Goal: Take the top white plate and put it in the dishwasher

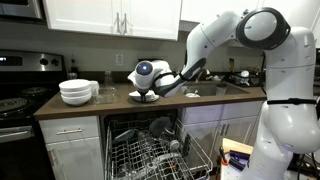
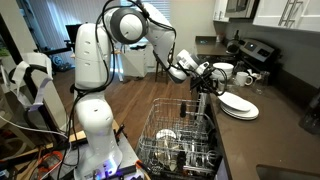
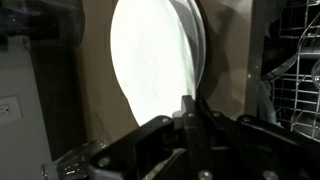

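**Item: top white plate** [image 3: 150,60]
- Location: on the counter [image 1: 110,103], uppermost of a small stack of plates [image 2: 242,112], above and beside the open dishwasher [image 1: 150,150].
- Hard to make out: in the wrist view it fills the middle as a bright, washed-out oval with no surface detail. Several rim lines crowd its right edge, and where this plate ends and the next begins cannot be told.
- Partly hidden: in an exterior view [image 1: 146,97] only a thin white sliver shows under the wrist. Whether the gripped edge is raised off the stack cannot be told.
- Cut off: none of its outline in the other exterior view [image 2: 236,101], though it is small there.

**Item: gripper** [image 3: 189,108]
- State: fingers drawn together, pinched onto the near rim of the top white plate.
- Hard to make out: dark against dark in the wrist view, so the contact is partly lost in shadow. In an exterior view [image 2: 207,82] it is a black blur at the plate's edge.

**Item: dishwasher, lower rack** [image 2: 180,135]
- Pulled out, grey wire, some dishes inside, too small to identify. A slice of it shows at the right of the wrist view.

**Item: stacked white bowls** [image 1: 76,92]
- On the counter, well apart from the plates.
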Controlling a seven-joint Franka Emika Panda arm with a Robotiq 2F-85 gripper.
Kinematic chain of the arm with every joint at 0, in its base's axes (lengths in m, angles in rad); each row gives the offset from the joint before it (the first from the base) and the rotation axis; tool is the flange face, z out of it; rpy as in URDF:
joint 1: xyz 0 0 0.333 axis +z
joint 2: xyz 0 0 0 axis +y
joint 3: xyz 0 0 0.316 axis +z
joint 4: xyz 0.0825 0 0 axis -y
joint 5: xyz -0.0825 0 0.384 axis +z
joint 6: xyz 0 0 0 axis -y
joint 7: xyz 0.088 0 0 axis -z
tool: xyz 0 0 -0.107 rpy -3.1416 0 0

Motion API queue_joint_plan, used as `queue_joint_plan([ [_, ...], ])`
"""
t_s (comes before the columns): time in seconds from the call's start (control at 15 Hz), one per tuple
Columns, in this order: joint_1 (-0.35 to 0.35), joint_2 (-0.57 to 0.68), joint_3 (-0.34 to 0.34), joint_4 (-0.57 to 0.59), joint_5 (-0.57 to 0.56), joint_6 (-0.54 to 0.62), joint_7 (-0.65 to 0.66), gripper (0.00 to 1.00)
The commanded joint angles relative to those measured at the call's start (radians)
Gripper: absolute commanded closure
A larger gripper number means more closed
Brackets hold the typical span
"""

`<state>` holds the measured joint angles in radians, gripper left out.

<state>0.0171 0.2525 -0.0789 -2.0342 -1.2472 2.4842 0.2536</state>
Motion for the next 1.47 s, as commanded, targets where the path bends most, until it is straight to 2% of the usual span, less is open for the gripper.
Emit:
queue_joint_plan([
  [0.0,0.025,-0.034,0.015,-0.011,-0.099,-0.074,0.107,0.95],
  [0.27,0.04,-0.042,0.037,-0.017,-0.174,-0.149,0.198,0.95],
  [1.4,0.045,-0.04,0.082,-0.019,-0.167,-0.292,0.25,0.95],
])
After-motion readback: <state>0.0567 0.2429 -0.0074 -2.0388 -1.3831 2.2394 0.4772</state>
